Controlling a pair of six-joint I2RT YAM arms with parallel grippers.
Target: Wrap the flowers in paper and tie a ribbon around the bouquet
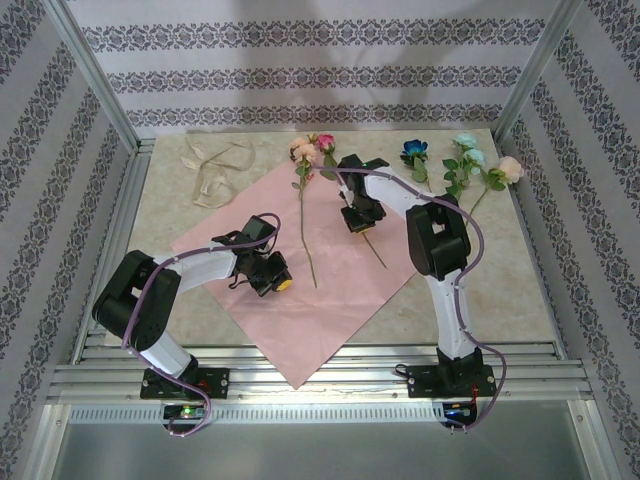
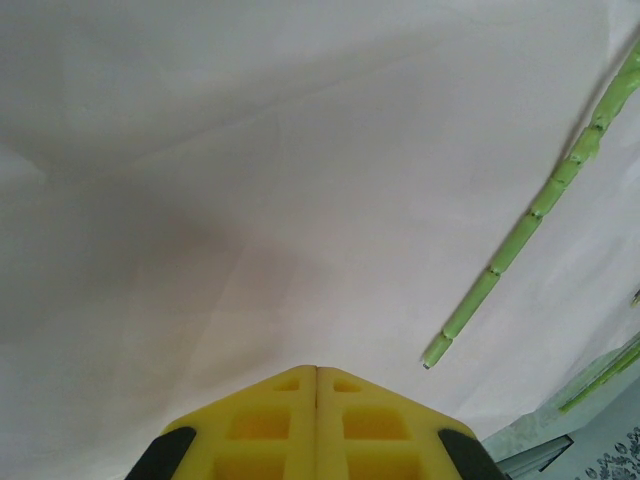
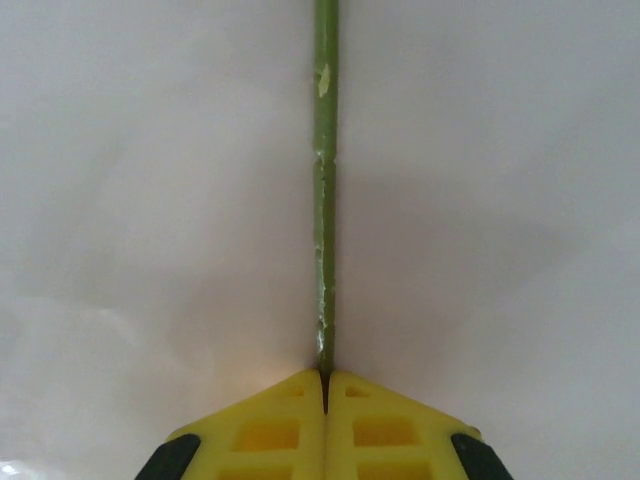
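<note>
Right wrist — right tool (image 3: 325,376) clamped tight on flower stem (image 3: 323,200) — paper (image 3: 150,200) bkgd

Left gripper (image 2: 317,375) sits low in the middle, yellow fingers pressed flat together, hovering right over the pale pink paper (image 2: 250,180). Off to the right a green stem (image 2: 530,215) lies slanted across the sheet, its cut end nearest the gripper but apart from it. A sliver of table (image 2: 545,432) peeks in at the corner.
</note>
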